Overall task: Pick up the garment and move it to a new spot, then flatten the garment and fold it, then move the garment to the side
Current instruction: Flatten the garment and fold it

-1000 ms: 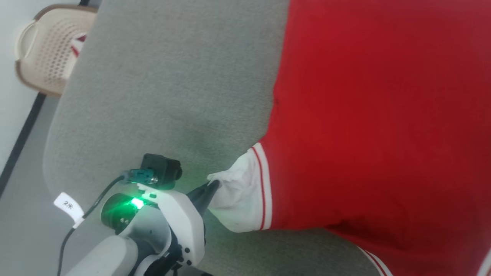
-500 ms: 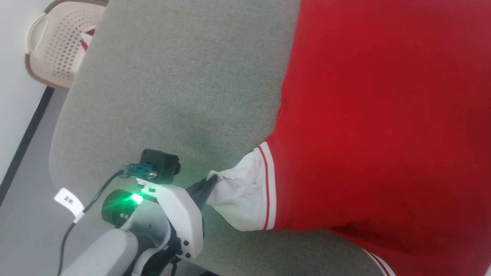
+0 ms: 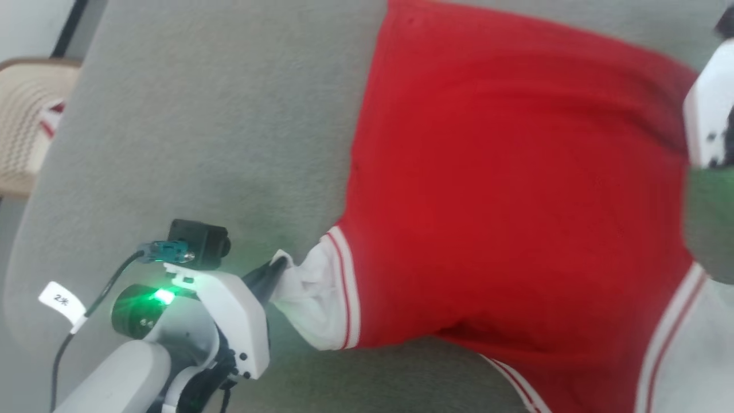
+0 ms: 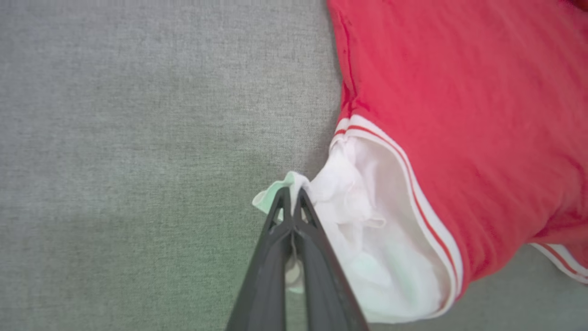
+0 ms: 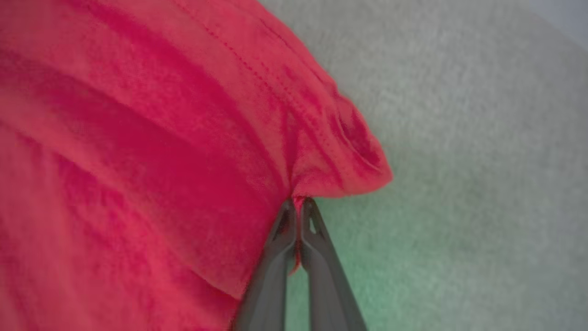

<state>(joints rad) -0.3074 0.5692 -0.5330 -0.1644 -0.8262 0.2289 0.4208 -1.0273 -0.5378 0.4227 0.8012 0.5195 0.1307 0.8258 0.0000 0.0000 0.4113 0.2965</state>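
A red jersey [image 3: 504,189] of thin shiny fabric, with short white sleeves and red-white striped trim, lies spread on the grey cloth-covered table [image 3: 200,115]. Its plain red side faces up, so no lettering shows. The left claw [image 4: 290,195] is clenched on a bunched end of one of the jersey's white sleeves. White cloth is nipped between its two dark fingers, and the sleeve is drawn into a peak toward the grip, which suggests an outward pull. The right claw [image 5: 298,204] is also clenched. It pinches a small fold at a stitched red hem corner [image 5: 340,138], and ridges of fabric run away from that grip. The two holds are well apart on the jersey, so the cloth between them is spread rather than heaped. That would suit either carrying it to a new spot or drawing it flat; which step this is cannot be told. Both pinches take very little of a slippery fabric, so a hard tug could slip a corner free. Even tension from both arms seems the safer course. Beyond the table's left edge is a beige perforated plastic basket [image 3: 23,132], well apart from the jersey, holding something red and white.
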